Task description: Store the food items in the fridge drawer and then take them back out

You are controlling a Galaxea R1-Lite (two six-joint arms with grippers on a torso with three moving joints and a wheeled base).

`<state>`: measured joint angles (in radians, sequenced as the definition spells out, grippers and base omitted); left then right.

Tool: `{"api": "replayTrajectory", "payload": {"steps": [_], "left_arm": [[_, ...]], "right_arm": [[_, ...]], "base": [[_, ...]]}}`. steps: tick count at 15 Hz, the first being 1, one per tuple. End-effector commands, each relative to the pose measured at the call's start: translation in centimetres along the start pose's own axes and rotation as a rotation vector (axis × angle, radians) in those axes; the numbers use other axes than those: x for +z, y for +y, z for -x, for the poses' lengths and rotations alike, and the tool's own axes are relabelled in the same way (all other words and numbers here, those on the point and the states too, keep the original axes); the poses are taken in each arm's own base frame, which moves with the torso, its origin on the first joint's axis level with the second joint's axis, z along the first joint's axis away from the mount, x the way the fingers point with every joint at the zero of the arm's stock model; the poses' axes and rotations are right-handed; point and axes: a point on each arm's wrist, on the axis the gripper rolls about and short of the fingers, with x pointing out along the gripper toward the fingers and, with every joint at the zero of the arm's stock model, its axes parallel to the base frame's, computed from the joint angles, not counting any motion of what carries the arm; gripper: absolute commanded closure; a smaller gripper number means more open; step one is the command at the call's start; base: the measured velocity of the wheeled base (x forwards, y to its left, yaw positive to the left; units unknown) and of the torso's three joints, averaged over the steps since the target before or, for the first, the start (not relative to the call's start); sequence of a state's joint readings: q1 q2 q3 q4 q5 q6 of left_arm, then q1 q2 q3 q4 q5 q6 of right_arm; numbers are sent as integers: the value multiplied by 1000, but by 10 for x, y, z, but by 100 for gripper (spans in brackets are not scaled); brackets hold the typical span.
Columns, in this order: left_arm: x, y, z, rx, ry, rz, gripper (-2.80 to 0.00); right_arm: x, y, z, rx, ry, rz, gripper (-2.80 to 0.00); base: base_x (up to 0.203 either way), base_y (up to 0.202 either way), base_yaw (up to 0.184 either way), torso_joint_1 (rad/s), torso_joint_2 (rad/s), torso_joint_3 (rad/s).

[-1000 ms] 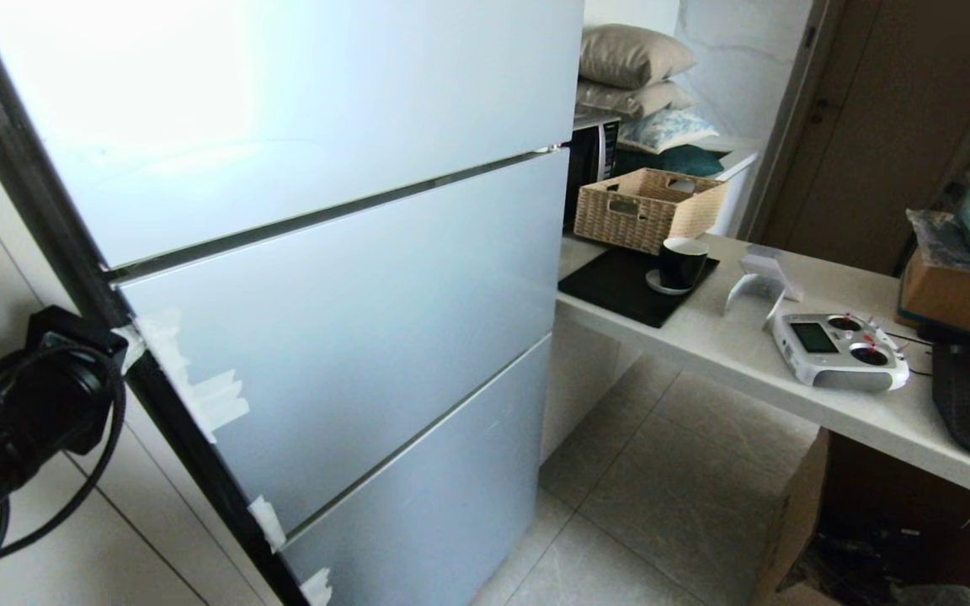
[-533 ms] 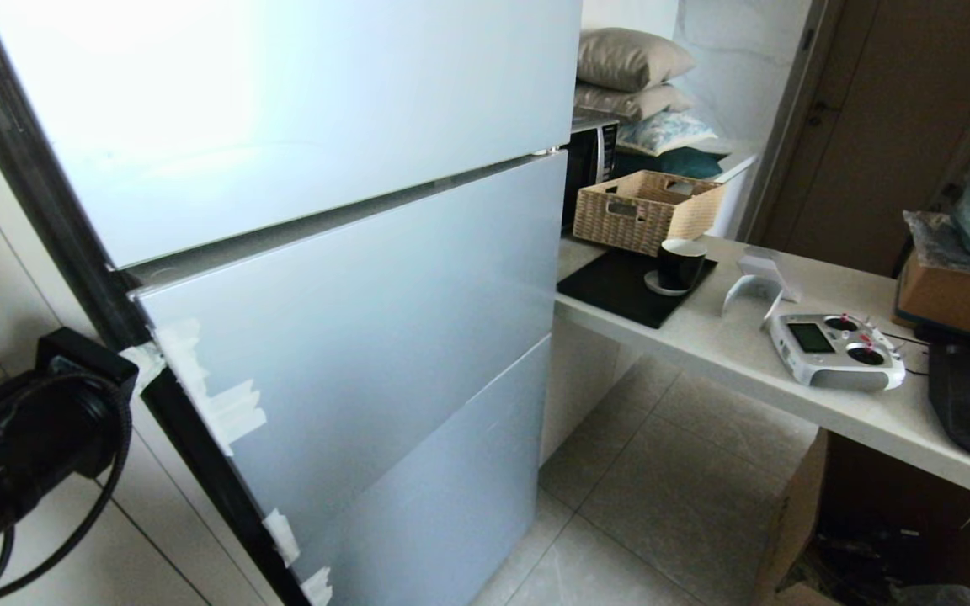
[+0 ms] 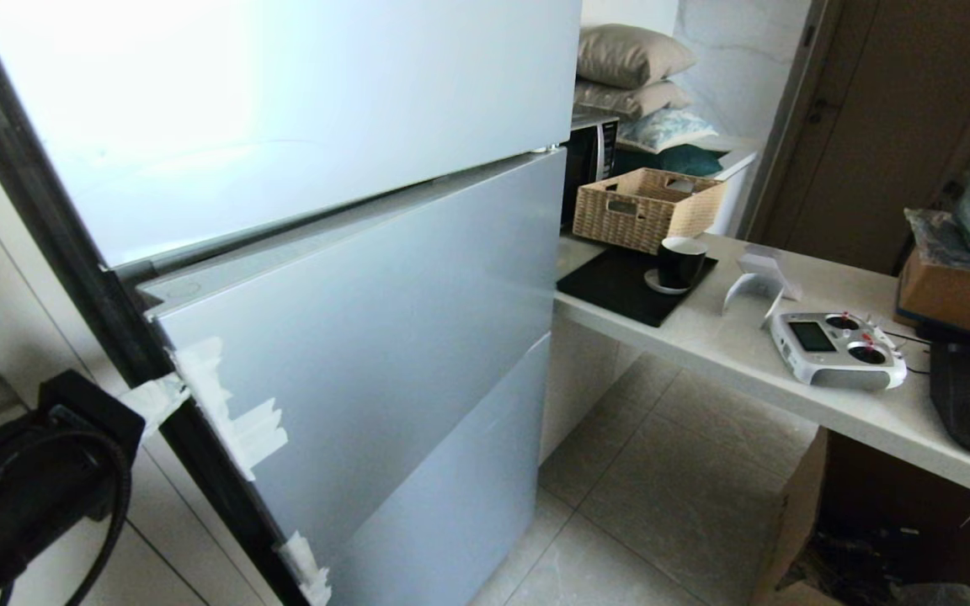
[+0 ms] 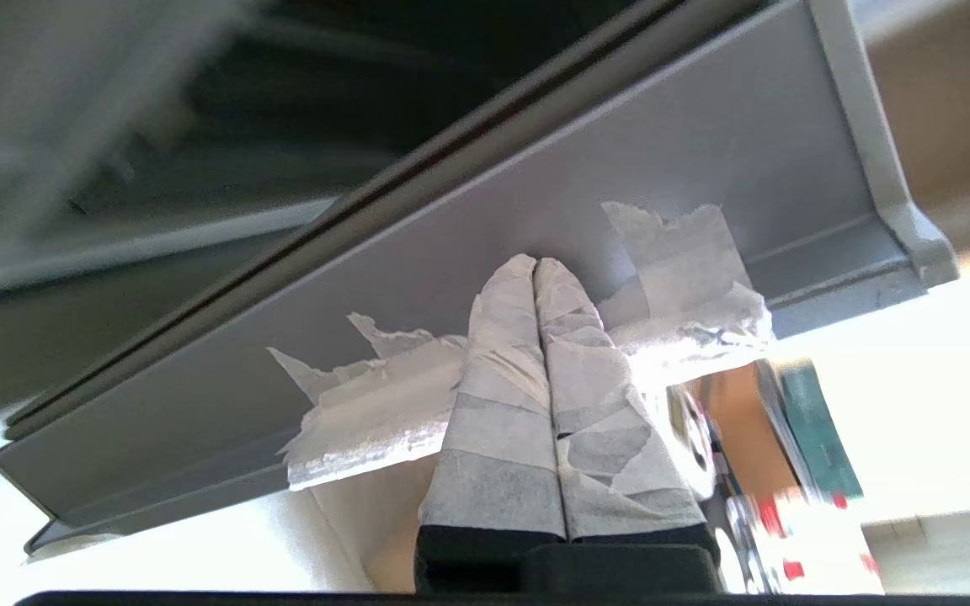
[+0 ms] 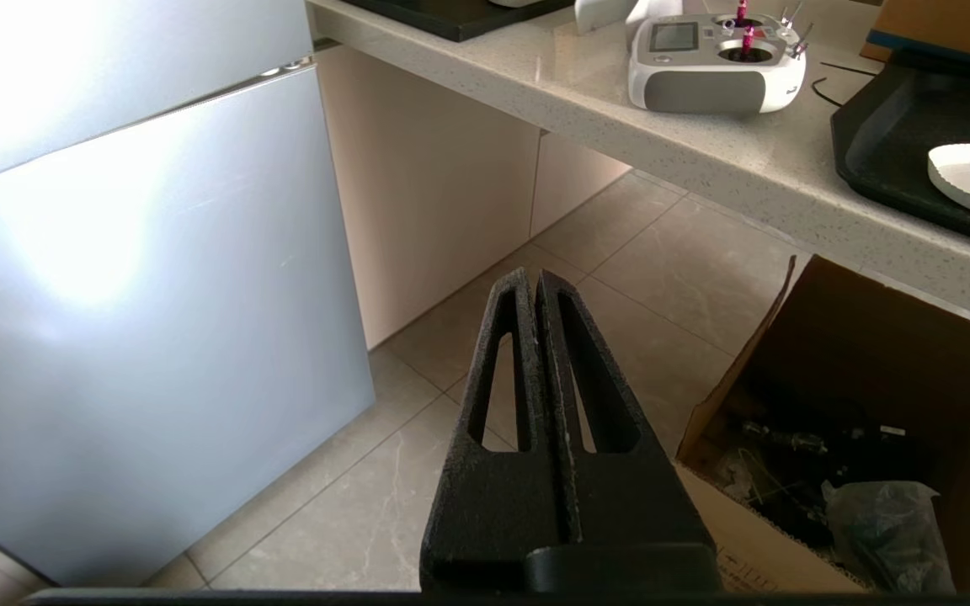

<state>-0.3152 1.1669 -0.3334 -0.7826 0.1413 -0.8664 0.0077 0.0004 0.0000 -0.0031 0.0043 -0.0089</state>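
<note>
A pale blue-grey fridge [image 3: 300, 168] fills your head view, its middle door [image 3: 367, 337] swung partly ajar at the taped left edge while the panels above and below sit flush. To the right runs a pale desk [image 3: 729, 353] carrying a wicker basket [image 3: 649, 206], a dark mug [image 3: 681, 263] on a black mat, and a white remote controller [image 3: 839, 349]; an open cardboard box [image 5: 855, 421] stands on the tiled floor beneath it.

Your left hand [image 4: 535, 268], its tape-wrapped fingers [image 4: 502, 370] pressed together and clenched on nothing, bears with its tips against the inner face of the door's edge, between scraps of white tape [image 4: 679, 278]. In the head view only the arm's black wrist and the taped fingers show, low at the left beside that edge. Your right hand [image 5: 533, 278] hangs parked and clenched shut, empty, above the floor near the fridge's lower panel.

Judged from this, the task is at its very start: the door is only cracked. The fridge drawer and the food items are in none of the views, so you cannot tell where they lie. Opening the door fully, pulling the drawer, storing the fruit and taking it back out all appear to remain.
</note>
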Motion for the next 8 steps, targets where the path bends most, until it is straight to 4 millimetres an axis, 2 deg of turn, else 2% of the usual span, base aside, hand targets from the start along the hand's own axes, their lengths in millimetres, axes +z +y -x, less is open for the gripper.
{"api": "replayTrajectory", "payload": {"steps": [1, 6, 8], "left_arm": [[-7, -7, 6, -55, 39, 5, 0], [-32, -19, 16, -174, 214, -4, 0], [-45, -23, 26, -240, 309, -13, 0]], "right_arm": [[0, 0, 0, 0, 1, 0, 0], [0, 0, 0, 0, 1, 0, 0], [0, 0, 0, 0, 1, 0, 0]], "base": [[0, 0, 0, 0, 0, 0], [0, 0, 0, 0, 0, 0], [0, 0, 0, 0, 0, 0]]}}
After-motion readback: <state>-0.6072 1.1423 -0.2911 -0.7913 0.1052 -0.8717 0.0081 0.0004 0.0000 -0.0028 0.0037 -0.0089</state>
